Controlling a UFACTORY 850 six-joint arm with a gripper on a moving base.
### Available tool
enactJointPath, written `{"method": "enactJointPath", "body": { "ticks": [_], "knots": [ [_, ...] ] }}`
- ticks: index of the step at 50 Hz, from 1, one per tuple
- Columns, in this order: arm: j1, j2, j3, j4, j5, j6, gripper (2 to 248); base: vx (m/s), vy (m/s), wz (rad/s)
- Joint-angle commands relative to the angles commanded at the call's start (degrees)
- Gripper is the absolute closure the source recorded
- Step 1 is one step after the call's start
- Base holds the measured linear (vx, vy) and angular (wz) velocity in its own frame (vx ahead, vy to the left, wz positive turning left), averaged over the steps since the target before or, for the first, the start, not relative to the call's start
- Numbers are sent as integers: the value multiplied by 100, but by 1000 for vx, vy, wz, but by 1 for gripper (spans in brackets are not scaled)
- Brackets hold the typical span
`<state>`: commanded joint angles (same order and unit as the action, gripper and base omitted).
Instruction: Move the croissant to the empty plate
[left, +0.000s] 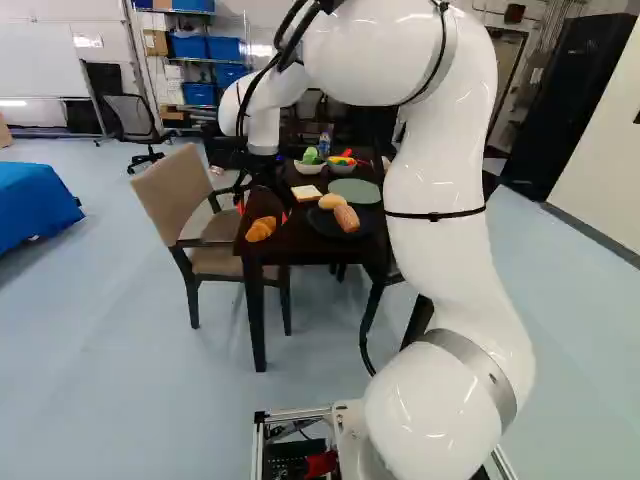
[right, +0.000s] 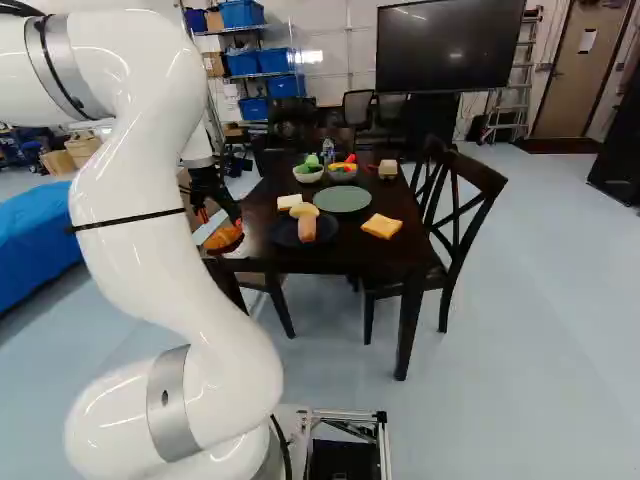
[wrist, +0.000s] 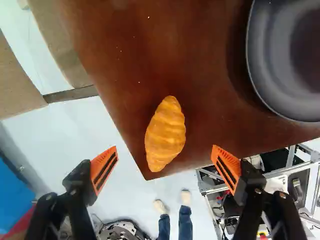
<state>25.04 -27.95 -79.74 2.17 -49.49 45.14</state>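
Croissant (wrist: 165, 134) is lying on table (wrist: 125, 60), ahead of gripper (left: 262, 210); jaws are standing apart. Dark plate (right: 281, 234) is carrying two bread pieces (right: 306, 228). Beyond green plate (right: 342, 200), one bowl (right: 307, 178) is containing green items (right: 311, 163), another bowl (right: 343, 177) red-yellow items (right: 348, 163).

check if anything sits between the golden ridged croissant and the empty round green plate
Yes: the round black plate, bearing a yellow bun and a brown roll, lies across the straight path from the croissant to the green plate.
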Motion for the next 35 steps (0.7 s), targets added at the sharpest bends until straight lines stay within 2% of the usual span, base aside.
{"method": "enactJointPath", "body": {
  "ticks": [22, 35],
  "knots": [
    [0, -306, -85, 0, 38, 0, 3, 0, 0, 0],
    [0, -306, -85, 0, 99, 0, 3, 0, 0, 0]
  ]
}}
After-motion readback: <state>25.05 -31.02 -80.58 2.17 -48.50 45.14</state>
